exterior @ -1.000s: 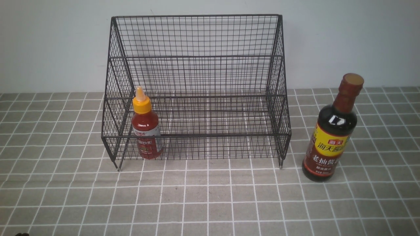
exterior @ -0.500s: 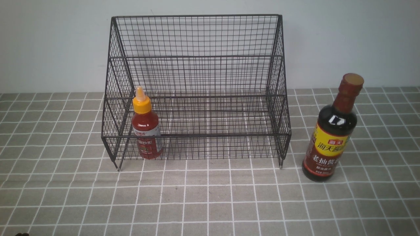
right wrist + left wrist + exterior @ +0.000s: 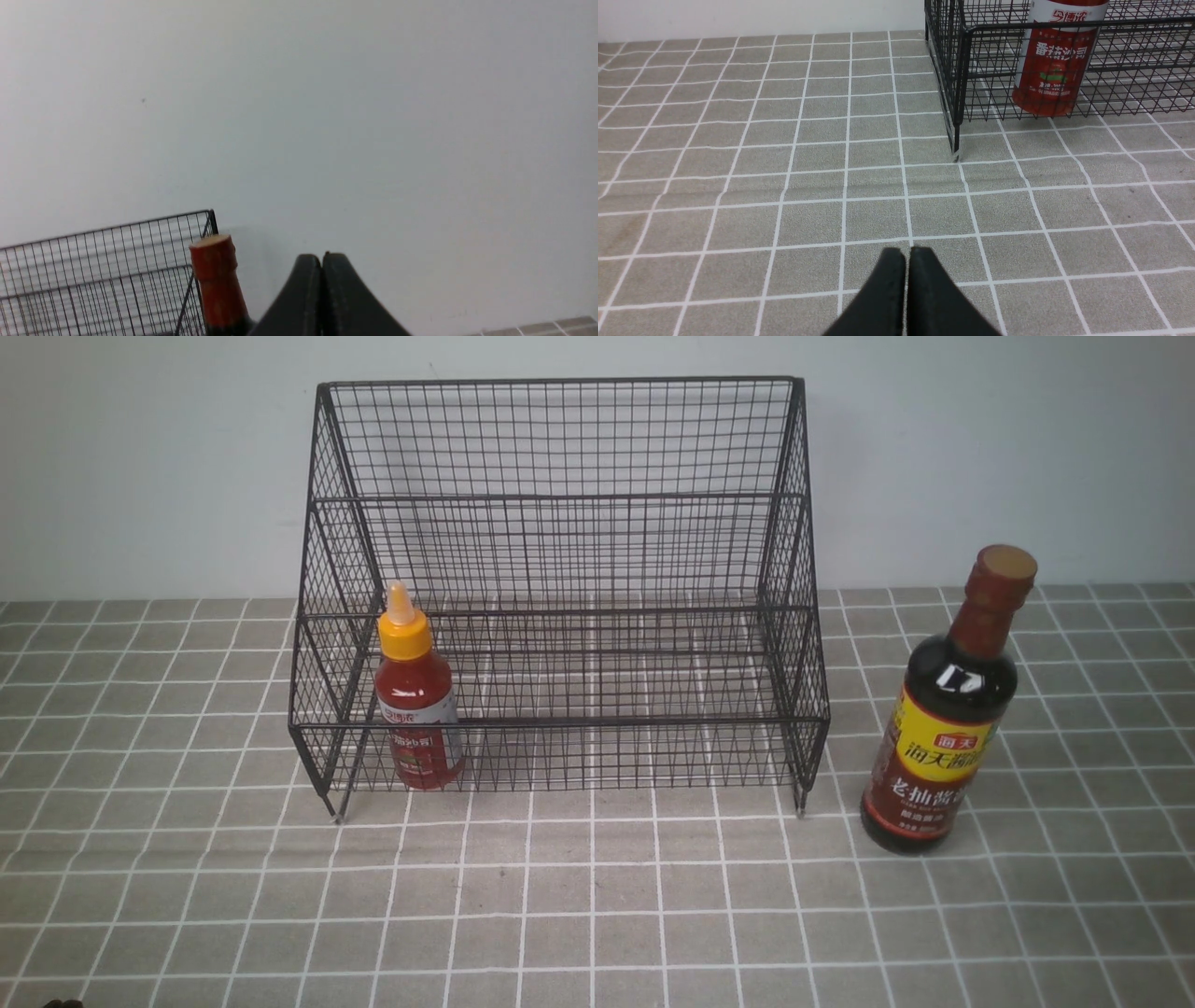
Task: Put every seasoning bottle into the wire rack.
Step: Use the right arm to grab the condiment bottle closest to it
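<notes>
Progress stands at one bottle of two, judging by how things lie.

On the left, the left gripper [image 3: 906, 254] hangs low over the checked cloth of the bench [image 3: 597, 915], on the near side of the wire rack's left front leg. Its two black fingers are pressed together with nothing between them.

The red sauce bottle [image 3: 417, 709] stands upright inside the wire rack [image 3: 560, 495], in the lowest front tier at its left end, behind the front mesh and close to the sloping left side. That half of the job looks finished.

The rack sits against the far edge of the bench, about midway between the left and right edges. Its other tiers hold nothing.

Further right, the soy-sauce bottle [image 3: 938, 737] is upright on the cloth outside the rack, just beside its right front leg and toward the right edge of the bench. Nothing touches it.

The right gripper [image 3: 322, 257] does not show in the front view. Its wrist camera looks mostly at the bare wall, with the bottle's brown cap and the rack's top right corner low in the picture. Its fingers are closed flat against each other and hold nothing.

What is left is probably the right arm's work: open, take the soy-sauce bottle and set it in the rack.
</notes>
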